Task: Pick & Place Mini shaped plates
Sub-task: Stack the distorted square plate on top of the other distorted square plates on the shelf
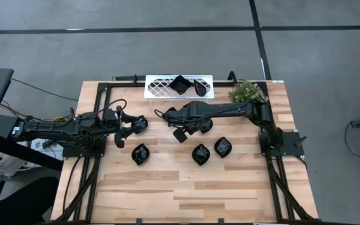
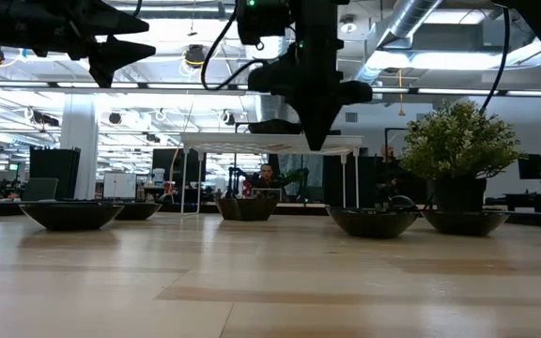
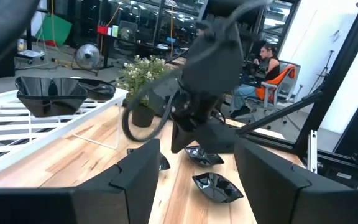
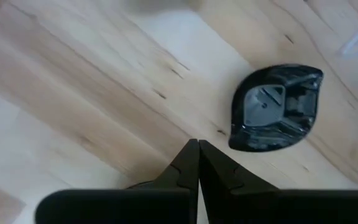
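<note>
**Plates on table and in tray; neither gripper holding one**

Left gripper [image 1: 119,134] sits over the table's left part, jaws released and partly open, nothing between them. In the left wrist view its two fingers [image 3: 135,177] stand apart with black plates and the right gripper showing in the gap. A black plate [image 1: 140,124] lies just beside the fingertips, on the side toward the table's centre; contact between them cannot be confirmed from above. A leaf-shaped plate [image 1: 140,154] rests on the wood nearer the front edge, apart from that gripper.

White lattice tray [image 1: 158,87] lies at the far edge, near the centre. It carries a square wavy-edged plate [image 1: 179,84] and a slimmer dark plate [image 1: 200,85] beside it.

Right gripper [image 1: 180,134] hangs above the table's centre, reaching in from the right, jaws clenched together and empty. The right wrist view shows the fingers [image 4: 185,168] pressed tip to tip over bare wood, with a leaf-shaped plate [image 4: 276,107] lying near them, not touching.

Further plates lie to the right of that gripper: one [image 1: 204,126] partly hidden under the right arm, and two leaf-shaped plates [image 1: 200,154] [image 1: 222,147] side by side toward the front.

Potted plant [image 1: 247,92] stands at the far right corner of the wooden table [image 1: 186,194].
</note>
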Controlling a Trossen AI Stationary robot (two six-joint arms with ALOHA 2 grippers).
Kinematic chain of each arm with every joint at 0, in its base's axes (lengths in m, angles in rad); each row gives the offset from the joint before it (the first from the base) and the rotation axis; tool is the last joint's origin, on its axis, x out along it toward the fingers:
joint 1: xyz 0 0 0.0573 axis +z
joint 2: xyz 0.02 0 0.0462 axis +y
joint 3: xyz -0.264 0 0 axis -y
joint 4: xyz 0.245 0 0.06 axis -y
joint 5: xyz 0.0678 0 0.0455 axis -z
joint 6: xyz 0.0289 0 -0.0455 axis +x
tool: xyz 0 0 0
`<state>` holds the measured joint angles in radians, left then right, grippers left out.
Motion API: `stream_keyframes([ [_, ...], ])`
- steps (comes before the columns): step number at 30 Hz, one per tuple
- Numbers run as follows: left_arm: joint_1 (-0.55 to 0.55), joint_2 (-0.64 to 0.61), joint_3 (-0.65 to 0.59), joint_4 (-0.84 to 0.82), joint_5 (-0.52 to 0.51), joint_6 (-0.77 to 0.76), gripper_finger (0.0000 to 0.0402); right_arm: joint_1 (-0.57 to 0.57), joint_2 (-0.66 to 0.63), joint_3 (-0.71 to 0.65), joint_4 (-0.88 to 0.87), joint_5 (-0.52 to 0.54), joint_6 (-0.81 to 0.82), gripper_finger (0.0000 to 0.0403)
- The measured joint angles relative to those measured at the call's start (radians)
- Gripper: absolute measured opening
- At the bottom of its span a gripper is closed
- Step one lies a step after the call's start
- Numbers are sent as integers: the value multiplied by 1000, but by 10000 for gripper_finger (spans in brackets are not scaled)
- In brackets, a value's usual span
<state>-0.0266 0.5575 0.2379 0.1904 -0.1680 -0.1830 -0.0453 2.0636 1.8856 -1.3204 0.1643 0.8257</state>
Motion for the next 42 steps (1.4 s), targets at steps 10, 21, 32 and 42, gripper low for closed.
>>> stream_keyframes([
  [10, 0, 0, -1, -11, -1, 22, 209, -10, -106, -195, 259, -148, -16, 0],
  [21, 0, 8, -5, -10, -3, 22, 209, -11, -221, -438, 655, -18, 270, 0],
  [32, 0, 6, -5, -10, -2, 19, 209, -23, -211, -438, 764, 18, 299, 38],
  [42, 0, 6, -5, -10, -2, 21, 209, 1, -211, -438, 778, 91, 444, 87],
])
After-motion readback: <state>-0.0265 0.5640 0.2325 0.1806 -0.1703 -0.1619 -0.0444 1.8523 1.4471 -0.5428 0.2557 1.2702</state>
